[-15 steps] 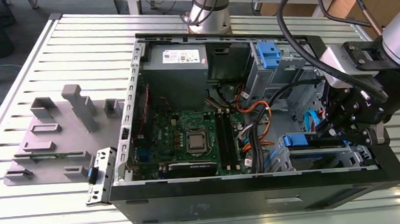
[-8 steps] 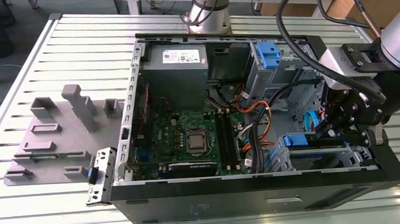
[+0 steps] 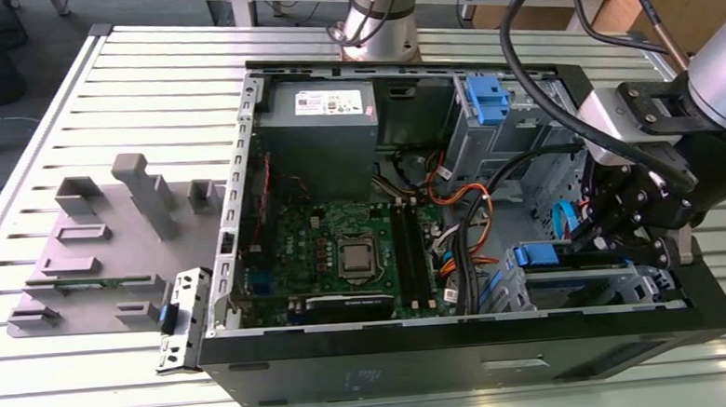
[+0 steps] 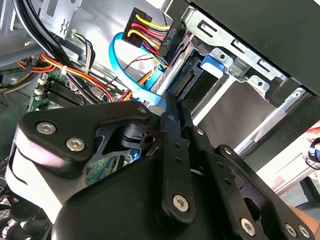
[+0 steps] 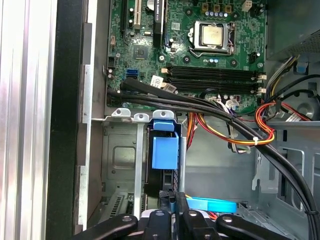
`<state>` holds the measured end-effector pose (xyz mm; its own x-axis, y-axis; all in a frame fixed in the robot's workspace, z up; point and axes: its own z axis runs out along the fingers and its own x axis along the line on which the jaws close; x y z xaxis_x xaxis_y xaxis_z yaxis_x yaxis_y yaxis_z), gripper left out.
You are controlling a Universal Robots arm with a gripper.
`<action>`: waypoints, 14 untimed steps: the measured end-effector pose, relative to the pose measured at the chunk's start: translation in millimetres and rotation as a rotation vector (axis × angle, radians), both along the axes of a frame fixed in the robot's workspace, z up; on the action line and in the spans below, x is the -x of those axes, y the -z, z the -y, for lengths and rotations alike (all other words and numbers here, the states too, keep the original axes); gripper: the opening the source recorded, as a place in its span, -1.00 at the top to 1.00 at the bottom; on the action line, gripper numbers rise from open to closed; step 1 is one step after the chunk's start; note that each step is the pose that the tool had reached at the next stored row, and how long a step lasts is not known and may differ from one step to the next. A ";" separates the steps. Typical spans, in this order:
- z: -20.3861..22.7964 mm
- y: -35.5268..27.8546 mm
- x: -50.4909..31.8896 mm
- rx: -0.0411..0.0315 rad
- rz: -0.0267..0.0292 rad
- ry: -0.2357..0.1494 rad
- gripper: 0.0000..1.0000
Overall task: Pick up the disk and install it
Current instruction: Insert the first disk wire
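Slatted grey metal worktop (image 3: pixel 121 95) carrying an open black desktop computer case (image 3: pixel 470 347), with the black claw (image 3: pixel 644 235) low at its drive bay.

Largest first: just ahead of the claw's tips, the disk (image 5: pixel 164 152), a drive edge-on in its blue plastic carrier, sits upright in the silver metal bay (image 5: pixel 120 155). The claw looks closed against its rear edge. Judged best: push straight along the rails, clear of the cables. The first wrist view shows the carrier's tab; the second wrist view shows the connector end (image 4: pixel 182 85).
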<state>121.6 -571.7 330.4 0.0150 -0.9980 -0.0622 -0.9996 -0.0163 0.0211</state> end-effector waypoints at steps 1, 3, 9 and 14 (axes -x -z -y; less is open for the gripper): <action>0.0 0.0 0.0 0.0000 0.0000 0.000 0.68; 0.0 0.0 0.0 0.0000 0.0000 0.000 0.68; 0.0 0.1 0.0 -0.0001 0.0000 0.000 0.53; 0.0 -5.6 0.0 0.0000 0.0000 0.000 0.53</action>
<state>121.6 -571.7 335.9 0.0150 -0.9979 -0.0622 -0.9996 -0.0163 0.0211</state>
